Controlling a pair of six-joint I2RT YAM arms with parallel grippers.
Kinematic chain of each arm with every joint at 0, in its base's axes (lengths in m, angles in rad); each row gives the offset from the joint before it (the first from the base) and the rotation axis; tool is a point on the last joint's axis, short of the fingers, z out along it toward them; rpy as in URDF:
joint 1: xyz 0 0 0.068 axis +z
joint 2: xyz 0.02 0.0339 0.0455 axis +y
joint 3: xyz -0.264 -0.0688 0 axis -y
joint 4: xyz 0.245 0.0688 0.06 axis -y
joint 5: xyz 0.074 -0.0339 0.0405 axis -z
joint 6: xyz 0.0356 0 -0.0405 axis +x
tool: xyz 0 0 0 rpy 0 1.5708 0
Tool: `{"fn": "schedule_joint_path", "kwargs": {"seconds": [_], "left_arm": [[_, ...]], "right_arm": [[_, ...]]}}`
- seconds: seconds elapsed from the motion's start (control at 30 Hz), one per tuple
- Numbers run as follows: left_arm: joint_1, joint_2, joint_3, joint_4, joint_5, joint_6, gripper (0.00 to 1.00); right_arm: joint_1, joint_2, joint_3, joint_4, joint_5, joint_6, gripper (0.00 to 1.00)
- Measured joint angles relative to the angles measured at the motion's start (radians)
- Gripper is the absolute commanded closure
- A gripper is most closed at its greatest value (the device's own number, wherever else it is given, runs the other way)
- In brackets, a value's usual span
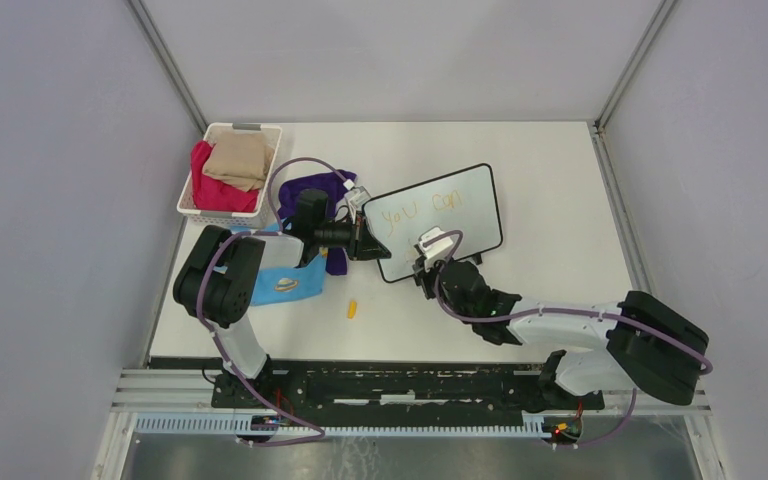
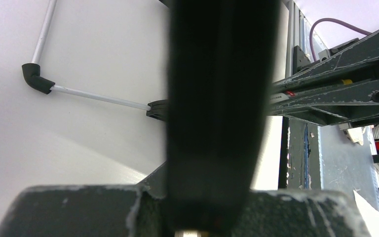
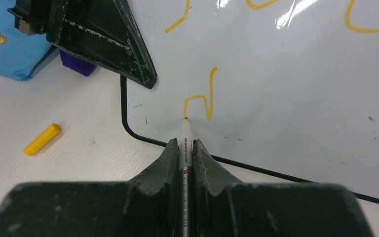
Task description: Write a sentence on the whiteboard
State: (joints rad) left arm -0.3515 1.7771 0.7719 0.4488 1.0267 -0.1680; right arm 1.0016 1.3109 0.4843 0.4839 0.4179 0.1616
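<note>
**Right fingers point(image 3: 160, 165) clamped on the marker point(image 3: 186, 129) — second line begun**

The marker's long axis runs straight out between them, its tip ahead touching the whiteboard point(image 3: 301, 98). Left fingers point(image 3: 103, 39) grip the board's edge, ahead-left. The sentence point(image 1: 422, 208) reads only "you can" – next, I judge, steady short strokes rightward

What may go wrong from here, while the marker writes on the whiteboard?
The left gripper clamps the whiteboard at one edge only, so pressure from the marker might pivot it. The tip writes close to the lower frame, so a stroke of the sentence may slip off the board.
</note>
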Motion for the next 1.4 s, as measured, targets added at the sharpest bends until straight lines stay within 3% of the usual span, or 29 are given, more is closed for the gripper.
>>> {"fn": "schedule_joint_path", "kwargs": {"seconds": [1.4], "left_arm": [[-0.007,0.0,0.009,-0.024,-0.004,0.016,0.98]], "right_arm": [[-0.057,-0.124,0.007,-0.069,0.031,-0.029,1.0]]}}
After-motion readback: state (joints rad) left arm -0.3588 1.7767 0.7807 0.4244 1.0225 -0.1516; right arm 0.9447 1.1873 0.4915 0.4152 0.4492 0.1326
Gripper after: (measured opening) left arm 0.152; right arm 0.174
